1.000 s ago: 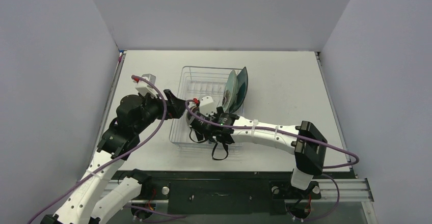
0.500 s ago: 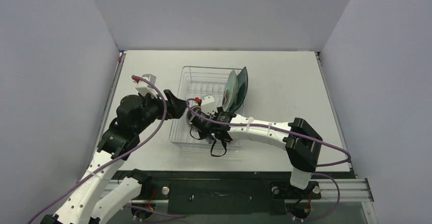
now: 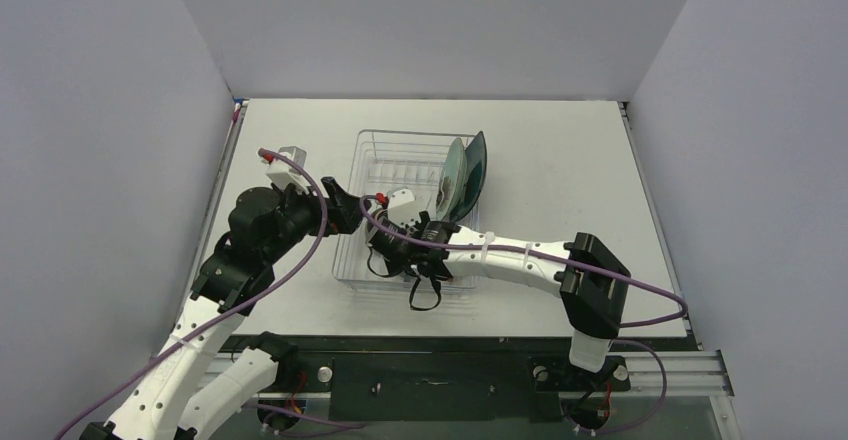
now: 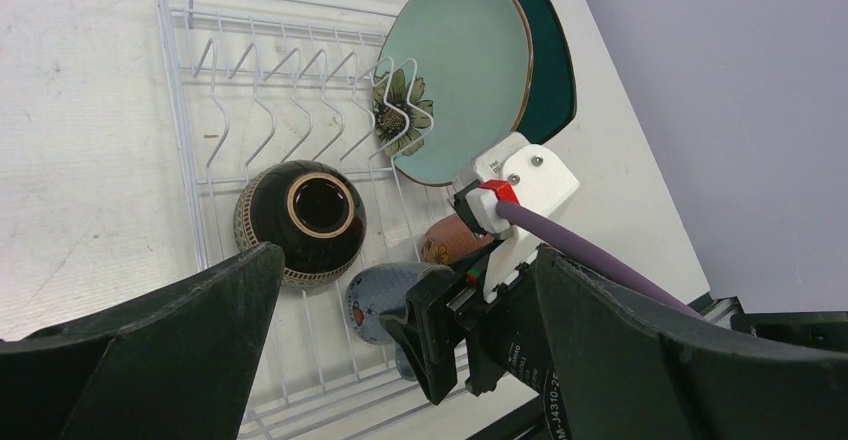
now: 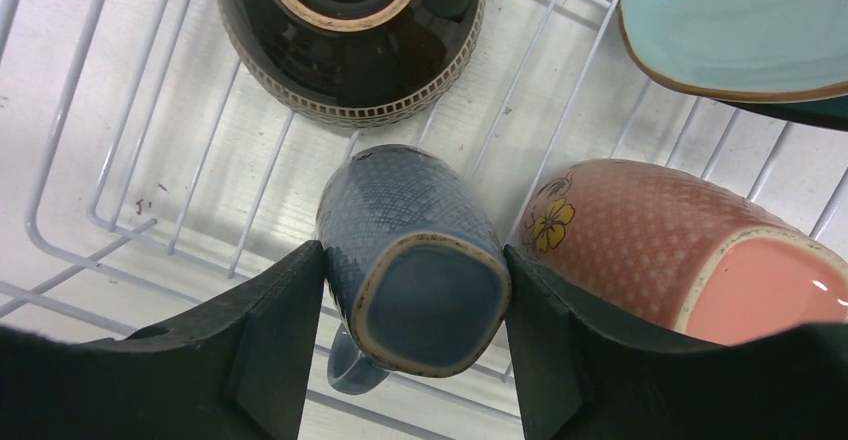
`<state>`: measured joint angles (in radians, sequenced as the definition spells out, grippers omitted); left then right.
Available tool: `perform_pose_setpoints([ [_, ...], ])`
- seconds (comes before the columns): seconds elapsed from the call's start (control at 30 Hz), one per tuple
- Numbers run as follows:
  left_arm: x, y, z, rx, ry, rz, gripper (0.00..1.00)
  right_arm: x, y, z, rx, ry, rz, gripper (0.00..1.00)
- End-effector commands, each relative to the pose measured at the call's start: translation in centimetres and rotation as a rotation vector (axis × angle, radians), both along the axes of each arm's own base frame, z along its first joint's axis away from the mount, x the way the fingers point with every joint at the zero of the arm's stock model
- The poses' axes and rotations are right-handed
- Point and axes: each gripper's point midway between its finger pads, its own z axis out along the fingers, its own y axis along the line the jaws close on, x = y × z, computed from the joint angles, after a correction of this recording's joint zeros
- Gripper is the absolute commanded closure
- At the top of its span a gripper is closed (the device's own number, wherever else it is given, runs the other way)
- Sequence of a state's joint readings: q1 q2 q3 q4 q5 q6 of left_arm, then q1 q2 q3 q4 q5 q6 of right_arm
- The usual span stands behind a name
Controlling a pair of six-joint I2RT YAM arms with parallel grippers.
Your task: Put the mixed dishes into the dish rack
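The left gripper (image 4: pixel 408 258) hovers over the left side of the silver wire dish rack (image 4: pixel 180 80), fingers spread and empty. Inside the rack sit a brown bowl (image 4: pixel 300 222), a grey-blue mug (image 5: pixel 395 210) pinched between the right gripper (image 5: pixel 412 252) fingers, and a salmon-orange mug (image 5: pixel 650 240) just beside it. The pale teal plate (image 4: pixel 460 70) and dark teal plate (image 4: pixel 552 70) stand on edge.

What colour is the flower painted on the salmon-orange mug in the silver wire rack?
Yellow flower on the salmon-orange mug; right wrist view shows it best.
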<state>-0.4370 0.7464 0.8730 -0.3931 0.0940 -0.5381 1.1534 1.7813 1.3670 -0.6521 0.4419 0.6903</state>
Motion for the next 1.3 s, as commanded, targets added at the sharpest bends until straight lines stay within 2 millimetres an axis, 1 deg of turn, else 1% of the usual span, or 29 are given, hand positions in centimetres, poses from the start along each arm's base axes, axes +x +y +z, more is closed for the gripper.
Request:
perform_pose_setpoints([
  [0.0,0.1,0.0,1.4,-0.013,-0.059,-0.003,0.04,-0.1,1.6,2.0,0.035,-0.035,0.024,0.89],
  [0.2,0.1,0.0,1.5,-0.015,-0.060,-0.003,0.04,0.0,1.6,1.3,0.006,-0.028,0.024,0.87],
  [0.27,0.1,0.1,1.4,-0.015,-0.061,-0.001,0.04,0.0,1.7,1.1,0.000,-0.026,0.026,0.85],
  [0.33,0.1,0.0,1.5,-0.014,-0.059,-0.002,0.04,0.0,1.6,0.8,-0.009,-0.027,0.024,0.81],
  [0.4,0.1,0.0,1.5,-0.013,-0.060,-0.003,0.04,0.1,1.6,0.7,-0.017,-0.029,0.021,0.70],
  [0.43,0.1,0.0,1.5,-0.013,-0.060,-0.003,0.04,0.1,1.6,0.6,-0.020,-0.029,0.021,0.68],
  [0.5,0.1,0.0,1.5,-0.013,-0.060,-0.003,0.03,0.1,1.6,0.5,-0.024,-0.028,0.021,0.60],
  [0.53,0.1,0.0,1.5,-0.013,-0.059,-0.003,0.03,0.1,1.6,0.5,-0.024,-0.028,0.021,0.53],
  [0.57,0.1,0.0,1.5,-0.013,-0.061,-0.003,0.03,0.1,1.6,0.4,-0.026,-0.029,0.021,0.50],
  [0.6,0.1,0.0,1.5,-0.013,-0.060,-0.003,0.03,0.1,1.6,0.5,-0.024,-0.031,0.022,0.44],
  [0.67,0.1,0.0,1.5,-0.012,-0.059,-0.003,0.04,0.1,1.5,0.9,-0.020,-0.039,0.020,0.39],
  [0.8,0.1,0.0,1.5,-0.014,-0.061,-0.003,0.03,0.2,1.5,1.8,-0.005,-0.055,0.020,0.31],
  [0.93,0.1,0.0,1.7,-0.014,-0.063,-0.003,0.04,0.2,1.4,3.4,0.023,-0.074,0.023,0.25],
  [1.07,0.2,0.0,1.8,-0.013,-0.062,-0.004,0.04,0.5,1.4,5.2,0.055,-0.099,0.024,0.22],
  [1.17,0.2,-0.1,2.0,-0.015,-0.064,-0.009,0.04,0.7,1.1,5.6,0.055,-0.106,0.018,0.22],
  [1.27,0.2,-0.1,2.0,-0.016,-0.065,-0.009,0.04,0.7,0.7,5.4,0.047,-0.106,0.014,0.22],
])
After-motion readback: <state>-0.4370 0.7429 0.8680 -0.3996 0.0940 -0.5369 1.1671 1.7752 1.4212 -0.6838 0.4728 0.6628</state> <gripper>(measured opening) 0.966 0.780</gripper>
